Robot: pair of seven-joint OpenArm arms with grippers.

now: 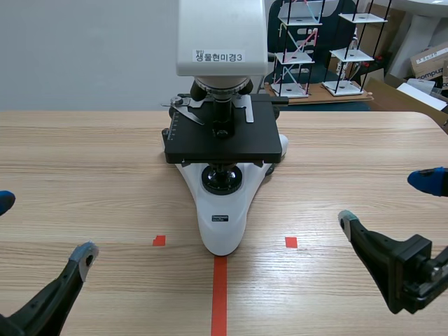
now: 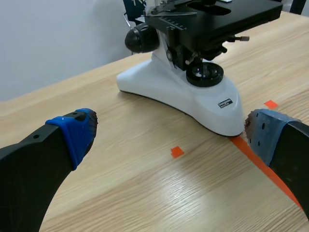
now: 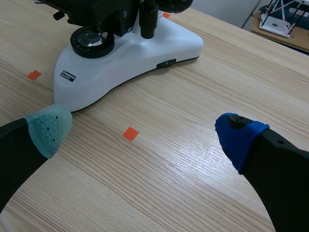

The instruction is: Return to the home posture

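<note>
The microscope (image 1: 222,140) stood mid-table as the 1 obstacle, its white base (image 1: 222,224) jutting toward the robot and its black stage overhanging on both sides. Wood tabletop (image 1: 84,161) ran wide to either side, giving room to pass. The left gripper (image 1: 43,229) and right gripper (image 1: 387,201), fingers spread, hung low there, apart from the base.

Pale wall (image 1: 84,49) behind wooden table (image 1: 84,161); white tiered racks (image 1: 348,53), cardboard box (image 1: 430,61) beyond.
</note>
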